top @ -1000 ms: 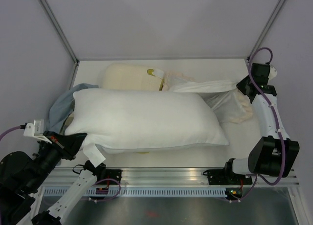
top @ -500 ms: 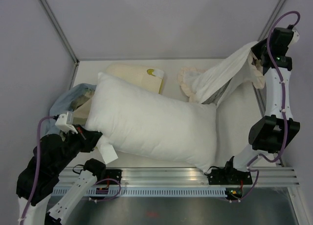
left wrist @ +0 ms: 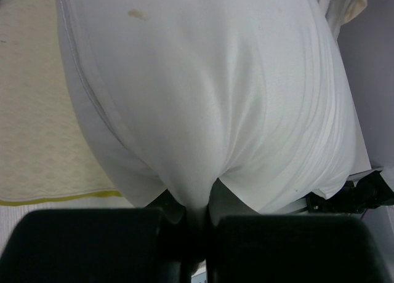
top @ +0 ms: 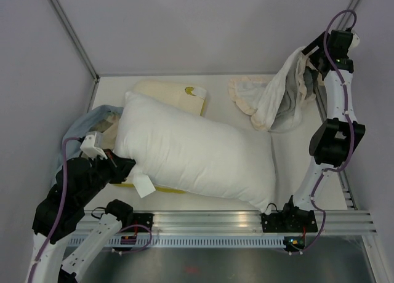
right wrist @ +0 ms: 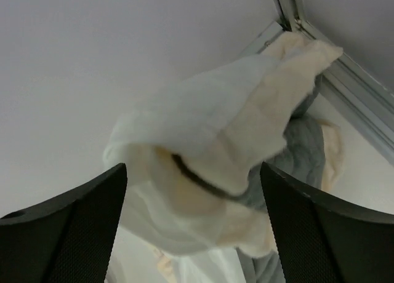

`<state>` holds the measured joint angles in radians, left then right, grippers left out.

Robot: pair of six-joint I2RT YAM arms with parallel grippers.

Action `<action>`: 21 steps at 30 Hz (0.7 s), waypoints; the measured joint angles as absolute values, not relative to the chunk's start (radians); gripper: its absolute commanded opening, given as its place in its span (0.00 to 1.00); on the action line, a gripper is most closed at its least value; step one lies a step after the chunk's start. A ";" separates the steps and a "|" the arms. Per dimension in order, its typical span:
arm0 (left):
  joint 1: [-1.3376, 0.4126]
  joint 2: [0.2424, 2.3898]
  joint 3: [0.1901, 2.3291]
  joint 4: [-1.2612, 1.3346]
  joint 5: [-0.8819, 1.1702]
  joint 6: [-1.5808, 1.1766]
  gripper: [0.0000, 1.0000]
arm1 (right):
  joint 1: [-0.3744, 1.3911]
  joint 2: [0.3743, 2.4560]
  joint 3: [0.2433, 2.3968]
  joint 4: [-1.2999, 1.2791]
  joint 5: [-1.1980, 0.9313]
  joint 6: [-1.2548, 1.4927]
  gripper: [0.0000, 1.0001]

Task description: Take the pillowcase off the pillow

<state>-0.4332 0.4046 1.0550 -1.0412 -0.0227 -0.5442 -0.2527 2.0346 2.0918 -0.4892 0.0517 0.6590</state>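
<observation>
The plump white pillow [top: 197, 154] lies bare and slantwise across the table's middle. My left gripper [top: 123, 166] is shut on its near-left corner. In the left wrist view the pillow [left wrist: 209, 80] narrows into a pinch between that gripper's [left wrist: 197, 234] shut jaws. The pillowcase [top: 280, 101], cream with a dark grey face, hangs bunched at the back right, apart from the pillow, and its frill [top: 246, 89] trails on the table. My right gripper [top: 311, 64] is raised beside it. In the right wrist view this gripper [right wrist: 194, 191] is wide open, with the blurred pillowcase [right wrist: 221, 135] just beyond the fingers.
A flat cream-yellow pillow [top: 166, 95] lies partly under the white one, and also shows in the left wrist view [left wrist: 37, 111]. A pale blue-grey cloth [top: 83, 126] is heaped at the left edge. Metal frame posts [top: 71, 34] rise at the back corners, and a rail [top: 209, 224] runs along the near edge.
My right gripper rose to the back right, pulling the pillowcase off the pillow's right end, then opened and let go. The left gripper swung the pillow slantwise.
</observation>
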 measured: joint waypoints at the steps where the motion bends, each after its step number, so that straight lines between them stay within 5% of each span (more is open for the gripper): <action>1: -0.433 0.404 1.052 -1.038 -0.019 -0.550 0.02 | -0.244 2.034 2.090 -0.508 0.071 0.651 0.98; 15: -0.433 0.300 1.023 -1.036 0.018 -0.598 0.02 | 0.010 1.459 1.477 -0.447 0.223 0.516 0.97; 21: -0.433 0.271 0.941 -0.988 0.091 -0.624 0.02 | 0.138 1.600 1.489 -0.258 -0.120 0.535 0.65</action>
